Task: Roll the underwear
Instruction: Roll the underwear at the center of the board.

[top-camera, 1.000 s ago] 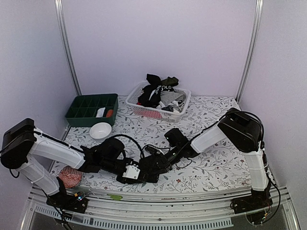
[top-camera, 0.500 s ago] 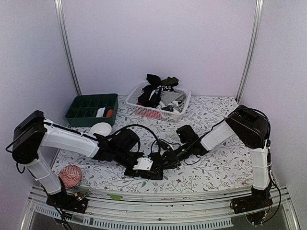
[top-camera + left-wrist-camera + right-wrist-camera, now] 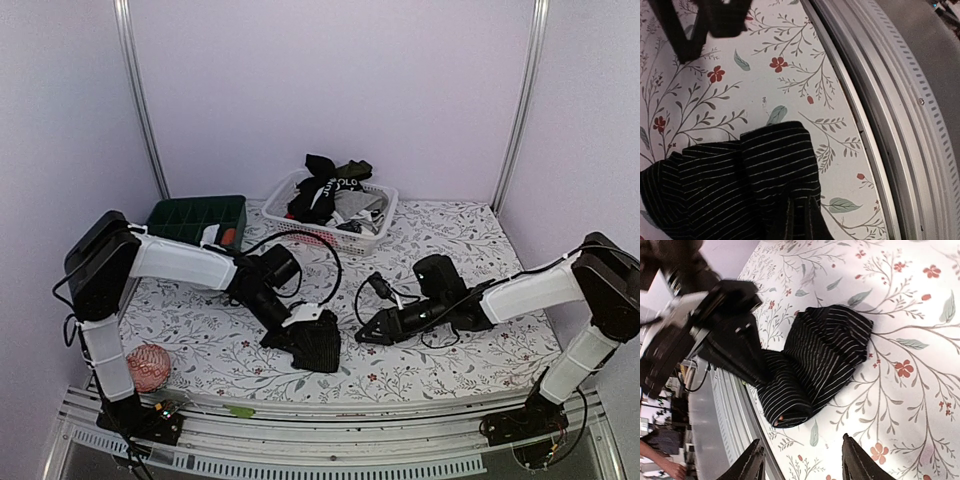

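A black underwear with thin white stripes (image 3: 322,345) lies partly rolled near the table's front edge. It also shows in the left wrist view (image 3: 740,190) and the right wrist view (image 3: 815,360). My left gripper (image 3: 300,325) sits at its left end, its closed jaws pinching the cloth from on top. My right gripper (image 3: 368,335) is open and empty, a short way right of the cloth; its fingertips (image 3: 754,460) point at the roll's end. Its dark fingers (image 3: 695,25) show in the left wrist view.
A white lattice basket (image 3: 300,232) at the back holds several more undergarments (image 3: 330,190). A green divided tray (image 3: 185,215) stands at the back left. A reddish ball (image 3: 147,365) lies at the front left. The metal front rail (image 3: 330,410) runs close to the cloth.
My right gripper has let go and drawn back to the right, away from the cloth. My left gripper has closed on the underwear.
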`<state>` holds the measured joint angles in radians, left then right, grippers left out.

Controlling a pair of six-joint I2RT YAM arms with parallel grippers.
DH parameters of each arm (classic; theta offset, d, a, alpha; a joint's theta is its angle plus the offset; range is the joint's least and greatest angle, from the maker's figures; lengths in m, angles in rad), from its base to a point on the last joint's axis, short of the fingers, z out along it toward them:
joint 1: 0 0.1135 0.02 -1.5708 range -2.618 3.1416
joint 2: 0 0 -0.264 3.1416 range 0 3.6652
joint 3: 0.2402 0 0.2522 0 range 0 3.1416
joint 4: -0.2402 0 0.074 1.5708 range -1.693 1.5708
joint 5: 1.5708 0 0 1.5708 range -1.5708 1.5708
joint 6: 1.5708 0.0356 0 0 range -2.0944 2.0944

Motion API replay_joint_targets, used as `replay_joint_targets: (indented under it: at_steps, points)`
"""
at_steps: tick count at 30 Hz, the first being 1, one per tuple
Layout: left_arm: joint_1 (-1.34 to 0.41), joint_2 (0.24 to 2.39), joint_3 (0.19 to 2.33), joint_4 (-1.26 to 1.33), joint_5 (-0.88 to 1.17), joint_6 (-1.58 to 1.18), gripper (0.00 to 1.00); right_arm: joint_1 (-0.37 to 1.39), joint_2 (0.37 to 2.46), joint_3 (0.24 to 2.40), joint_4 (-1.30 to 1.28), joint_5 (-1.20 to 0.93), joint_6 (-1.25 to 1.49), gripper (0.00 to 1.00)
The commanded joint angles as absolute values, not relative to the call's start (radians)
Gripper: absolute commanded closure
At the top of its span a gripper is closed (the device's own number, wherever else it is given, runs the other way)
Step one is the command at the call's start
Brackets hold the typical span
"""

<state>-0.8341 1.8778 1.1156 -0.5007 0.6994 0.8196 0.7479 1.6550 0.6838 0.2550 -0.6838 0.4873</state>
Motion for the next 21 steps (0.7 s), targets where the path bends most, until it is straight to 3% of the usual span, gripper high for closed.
replay_joint_targets:
  at_steps: [1, 7, 21]
  points:
    - [-0.752, 2.028, 1.194, -0.736, 0.753, 0.847, 1.00, 0.857, 1.546, 0.629, 0.227, -0.452, 0.324, 0.47]
    - [-0.694, 2.170, 1.342, -0.882, 0.826, 0.905, 1.00, 0.973, 1.595, 0.697, 0.210, -0.319, 0.155, 0.35]
    - [-0.651, 2.328, 1.529, -1.047, 0.832, 0.980, 1.00, 1.026, 1.803, 0.933, 0.181, -0.263, -0.150, 0.30]
